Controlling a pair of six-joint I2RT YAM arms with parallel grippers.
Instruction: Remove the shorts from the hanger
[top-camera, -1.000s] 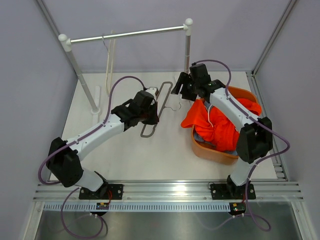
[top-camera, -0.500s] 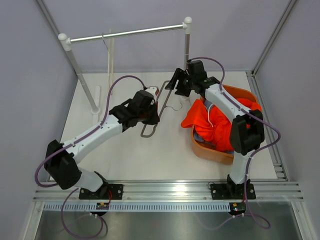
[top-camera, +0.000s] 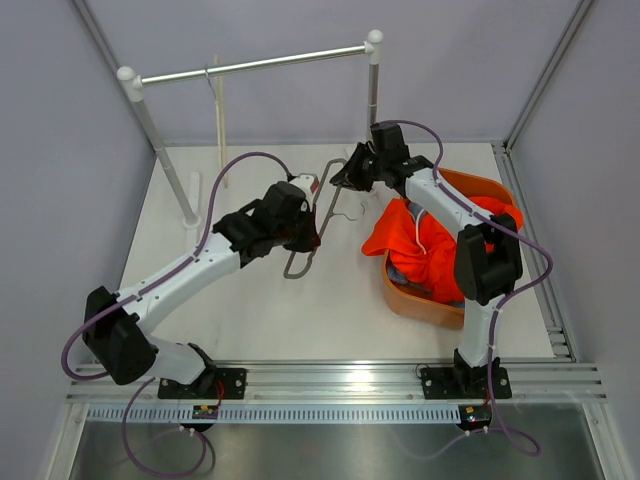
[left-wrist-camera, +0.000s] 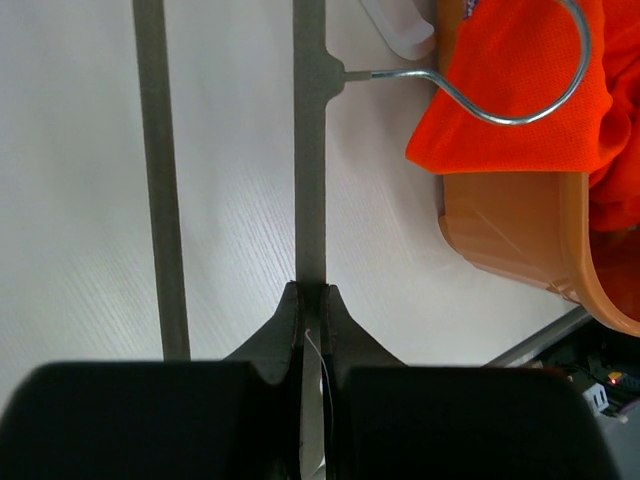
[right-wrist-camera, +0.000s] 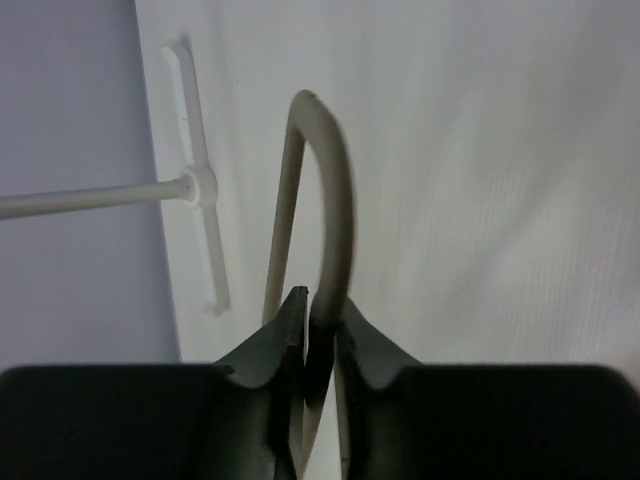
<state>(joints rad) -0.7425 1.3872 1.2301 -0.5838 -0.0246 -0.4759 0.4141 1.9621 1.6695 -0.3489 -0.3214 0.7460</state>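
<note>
- Between the jaws of the left gripper (left-wrist-camera: 310, 300) runs one grey bar of the hanger (left-wrist-camera: 310, 150); the jaws are pressed together on it;
- The right gripper (right-wrist-camera: 318, 312) pinches the rounded end of the same hanger; its jaws stand narrow, one on each side of the bar;
- The hanger is bare; no cloth hangs on it;
- The orange shorts (left-wrist-camera: 520, 100) lie beyond the left jaws and to their right, heaped in the basket (left-wrist-camera: 520, 235); the wire hook (left-wrist-camera: 400, 72) shows in front of them;
- A pale blue strip below the orange cloth is probably the light blue shorts (top-camera: 400, 272);
- The removal looks done; what seems left is only to put the hanger away;
- No brand, label or writing can be read.
</note>
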